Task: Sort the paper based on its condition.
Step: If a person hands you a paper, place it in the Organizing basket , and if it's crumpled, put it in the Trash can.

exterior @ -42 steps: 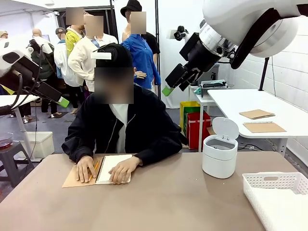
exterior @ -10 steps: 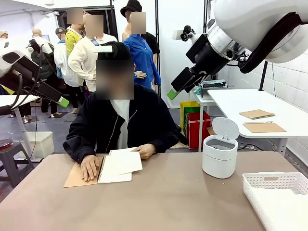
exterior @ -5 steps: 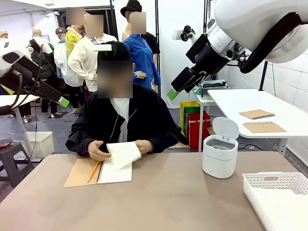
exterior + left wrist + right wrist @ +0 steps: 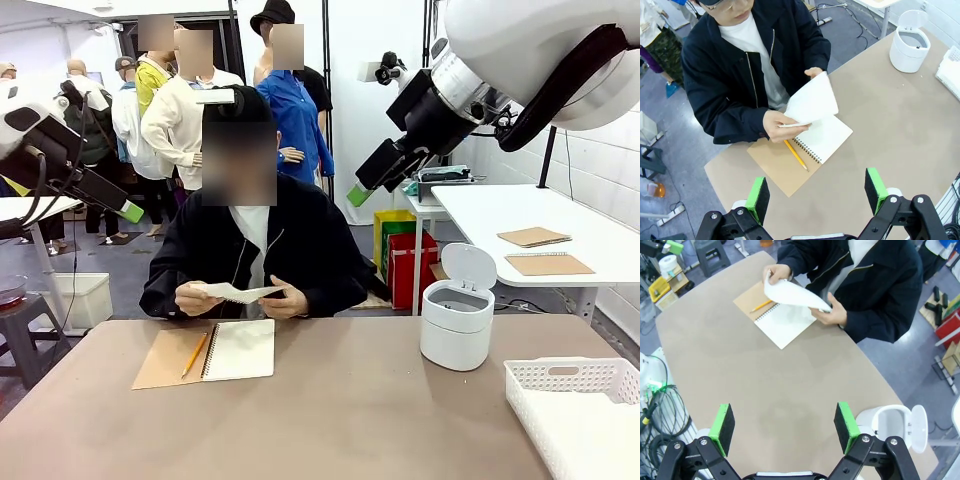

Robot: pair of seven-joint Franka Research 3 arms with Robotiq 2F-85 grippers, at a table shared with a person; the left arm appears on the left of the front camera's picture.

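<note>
Lifted off the notebook [image 4: 240, 350], the paper [image 4: 240, 292] is held in both hands [image 4: 289, 301].

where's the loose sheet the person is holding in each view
Front view: sheet left of centre, just above the notebook.
Left wrist view: sheet upper centre, above the notebook.
Right wrist view: sheet top centre, above the notebook.
Shared landmark: the open notebook.
</note>
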